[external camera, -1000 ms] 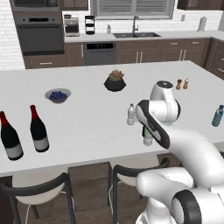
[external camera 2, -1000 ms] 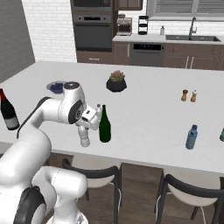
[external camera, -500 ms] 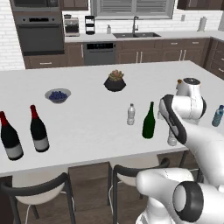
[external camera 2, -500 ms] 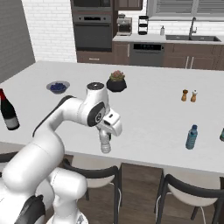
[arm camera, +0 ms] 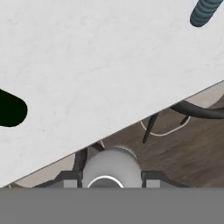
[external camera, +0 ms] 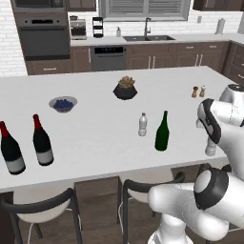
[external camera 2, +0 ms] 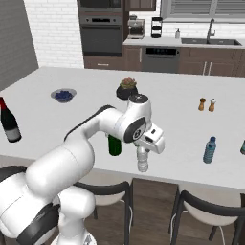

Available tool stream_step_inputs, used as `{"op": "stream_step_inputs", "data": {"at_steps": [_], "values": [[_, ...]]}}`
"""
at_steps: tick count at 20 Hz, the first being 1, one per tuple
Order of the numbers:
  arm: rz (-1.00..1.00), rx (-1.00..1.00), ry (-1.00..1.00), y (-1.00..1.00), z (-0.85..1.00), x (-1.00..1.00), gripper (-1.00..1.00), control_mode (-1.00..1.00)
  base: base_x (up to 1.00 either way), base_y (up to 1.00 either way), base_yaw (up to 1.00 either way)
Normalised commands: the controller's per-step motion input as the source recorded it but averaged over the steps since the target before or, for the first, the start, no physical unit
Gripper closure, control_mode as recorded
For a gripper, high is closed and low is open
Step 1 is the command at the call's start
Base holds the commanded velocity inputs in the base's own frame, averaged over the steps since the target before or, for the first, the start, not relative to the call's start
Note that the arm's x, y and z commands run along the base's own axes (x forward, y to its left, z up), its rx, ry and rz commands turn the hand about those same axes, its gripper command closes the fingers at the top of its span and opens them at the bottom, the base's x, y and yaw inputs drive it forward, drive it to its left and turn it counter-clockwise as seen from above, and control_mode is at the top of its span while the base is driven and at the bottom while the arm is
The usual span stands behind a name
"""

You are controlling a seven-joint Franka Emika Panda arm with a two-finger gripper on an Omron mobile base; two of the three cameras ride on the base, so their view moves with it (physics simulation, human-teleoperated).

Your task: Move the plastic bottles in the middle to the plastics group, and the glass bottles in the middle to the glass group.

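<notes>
My gripper (external camera 2: pixel 143 152) is shut on a small clear plastic bottle (external camera 2: pixel 142 162), which hangs upright near the counter's front edge. From the hand, its white cap (arm camera: pixel 111 171) sits between the fingertips (arm camera: pixel 154 179). In the left base view the held bottle (external camera: pixel 211 147) is at the right, under my gripper (external camera: pixel 210 137). A second clear plastic bottle (external camera: pixel 142 125) stands mid-counter beside the dark-green glass bottle (external camera: pixel 162 132), which is partly hidden behind my arm (external camera 2: pixel 114 145). Two black wine bottles (external camera: pixel 42 143) stand at the far left. A teal-blue bottle (external camera 2: pixel 209 150) stands to the right.
A potted plant (external camera: pixel 125 88), a bowl of blueberries (external camera: pixel 63 103) and salt and pepper shakers (external camera 2: pixel 207 104) stand further back on the white counter (external camera: pixel 95 124). Stools (external camera 2: pixel 210 213) stand below the front edge. Another small bottle (external camera 2: pixel 243 148) shows at the right edge.
The arm has swung right along the counter's front edge with the clear bottle in its grip, away from the green bottle and toward the teal one. The other bottles have stayed put.
</notes>
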Motion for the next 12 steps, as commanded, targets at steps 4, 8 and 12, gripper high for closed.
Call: {"op": "stream_step_inputs", "data": {"at_steps": [4,8,12], "values": [[0.0,0.0,-0.02,-0.99,0.0,0.06,1.0,-1.0,0.0,0.0,0.0],[0.0,0.0,-0.04,-0.88,0.06,0.25,1.0,-1.0,0.0,0.0,0.0],[0.0,0.0,-0.01,-0.73,0.1,0.45,1.0,-1.0,0.0,0.0,0.0]]}}
